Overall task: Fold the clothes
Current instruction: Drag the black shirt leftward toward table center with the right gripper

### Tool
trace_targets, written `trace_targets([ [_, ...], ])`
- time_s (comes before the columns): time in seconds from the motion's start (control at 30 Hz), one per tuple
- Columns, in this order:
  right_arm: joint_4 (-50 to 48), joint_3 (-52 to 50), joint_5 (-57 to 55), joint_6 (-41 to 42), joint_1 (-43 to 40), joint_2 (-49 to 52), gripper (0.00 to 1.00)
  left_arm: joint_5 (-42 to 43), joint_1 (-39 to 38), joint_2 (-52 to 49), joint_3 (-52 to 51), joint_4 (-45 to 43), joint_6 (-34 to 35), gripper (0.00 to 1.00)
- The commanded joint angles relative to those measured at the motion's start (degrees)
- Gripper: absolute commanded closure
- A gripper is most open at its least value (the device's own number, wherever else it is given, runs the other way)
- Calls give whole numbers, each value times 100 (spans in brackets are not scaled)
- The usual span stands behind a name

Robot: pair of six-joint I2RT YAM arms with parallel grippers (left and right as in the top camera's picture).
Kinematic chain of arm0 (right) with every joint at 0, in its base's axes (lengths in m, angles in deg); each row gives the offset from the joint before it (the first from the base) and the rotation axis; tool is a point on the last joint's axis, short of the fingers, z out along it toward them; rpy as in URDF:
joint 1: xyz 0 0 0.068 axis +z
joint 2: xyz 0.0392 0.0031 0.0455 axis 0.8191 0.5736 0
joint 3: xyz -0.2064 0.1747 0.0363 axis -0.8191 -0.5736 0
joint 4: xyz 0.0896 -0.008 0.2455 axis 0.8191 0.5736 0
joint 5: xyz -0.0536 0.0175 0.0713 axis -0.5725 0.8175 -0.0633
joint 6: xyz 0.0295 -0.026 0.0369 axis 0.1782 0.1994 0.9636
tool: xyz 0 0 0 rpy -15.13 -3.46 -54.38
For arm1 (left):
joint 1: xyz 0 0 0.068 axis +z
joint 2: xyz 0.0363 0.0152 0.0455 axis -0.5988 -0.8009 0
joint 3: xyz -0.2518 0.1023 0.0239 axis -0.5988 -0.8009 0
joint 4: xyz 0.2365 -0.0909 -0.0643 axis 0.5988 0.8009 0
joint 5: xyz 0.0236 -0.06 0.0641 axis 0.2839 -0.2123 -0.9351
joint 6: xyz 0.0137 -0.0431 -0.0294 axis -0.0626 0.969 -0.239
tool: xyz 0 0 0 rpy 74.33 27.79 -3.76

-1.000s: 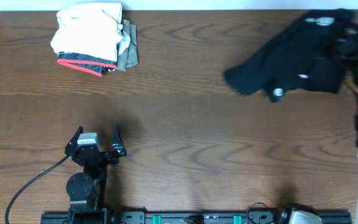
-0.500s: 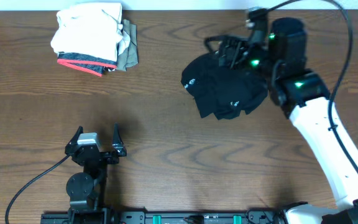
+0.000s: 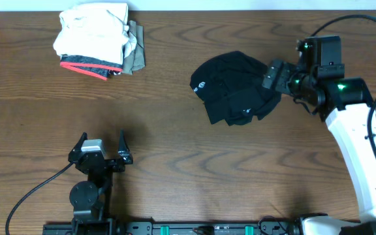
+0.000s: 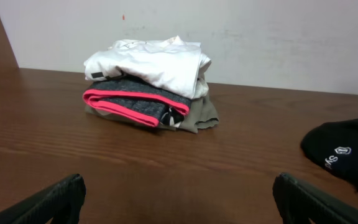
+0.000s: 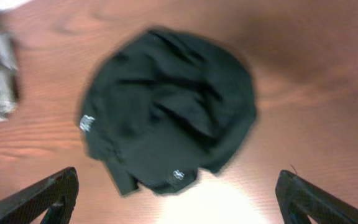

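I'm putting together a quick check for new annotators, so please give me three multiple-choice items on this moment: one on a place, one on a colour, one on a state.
1. Where does the black shirt lie?
A. Draped over an arm
B. On the table, beside the right gripper
C. Hanging off the front edge

2. What colour is the trim on the grey garment in the folded pile?
A. Pinkish red
B. Blue
C. Yellow

3. What state is the black shirt in?
A. Folded neatly
B. Spread flat
C. Crumpled in a heap

Answers:
1 B: the overhead view shows it on the wood, its right edge at the open right gripper.
2 A: the left wrist view shows the bright pinkish-red edge.
3 C: the right wrist view shows a rumpled mound.
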Motion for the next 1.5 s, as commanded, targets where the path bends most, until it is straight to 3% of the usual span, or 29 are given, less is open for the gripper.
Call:
trace_targets([
  [0.0, 160, -17, -190, -52, -76, 293, 1, 15, 17, 28, -83, 221, -13, 2],
  [0.37, -179, -48, 1169, -63, -63, 1687, 5, 17, 17, 28, -83, 221, -11, 2],
  [0.57, -420, -48, 1311, -57, -57, 2229, 9, 15, 17, 28, -83, 221, -13, 2],
  [0.8, -503, -48, 1449, -61, -7, 2435, 32, 17, 17, 28, -83, 221, -11, 2],
  [0.9, -540, -48, 1569, -66, 35, 2435, 30, 15, 17, 28, -83, 221, -11, 2],
  [1.0, -562, -48, 1545, -319, 76, 2435, 12, 17, 17, 28, -83, 221, -13, 2],
  [1.1, -649, -48, 1207, -857, 48, 2435, 2, 17, 17, 28, -83, 221, -11, 2],
  [1.33, -527, -66, 1104, -1784, -293, 2437, 2, 15, 17, 28, -83, 221, -13, 2],
  [1.47, -531, -251, 1683, -2457, -417, 2437, 4, 15, 17, 28, -83, 221, -11, 2],
])
